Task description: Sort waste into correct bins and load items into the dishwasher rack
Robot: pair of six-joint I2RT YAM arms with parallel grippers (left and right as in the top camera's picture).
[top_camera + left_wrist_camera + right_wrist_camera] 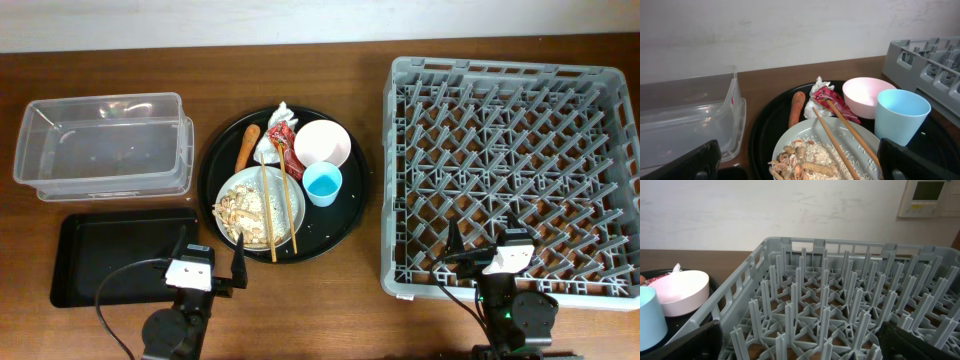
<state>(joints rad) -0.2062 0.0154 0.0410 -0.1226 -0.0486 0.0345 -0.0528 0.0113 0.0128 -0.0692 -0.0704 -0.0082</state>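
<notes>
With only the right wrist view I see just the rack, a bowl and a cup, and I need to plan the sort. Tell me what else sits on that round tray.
Observer: The plate lies on the near left part of the round tray. It holds food scraps, and the chopsticks lie across it.
Operator: Give me the other waste.
Observer: The sausage piece, tissue and red wrapper lie on the tray's far side, left of the bowl.
Operator: Report the bins.
Observer: The clear tub stands at the table's far left. The flat black tray lies in front of it.
</notes>
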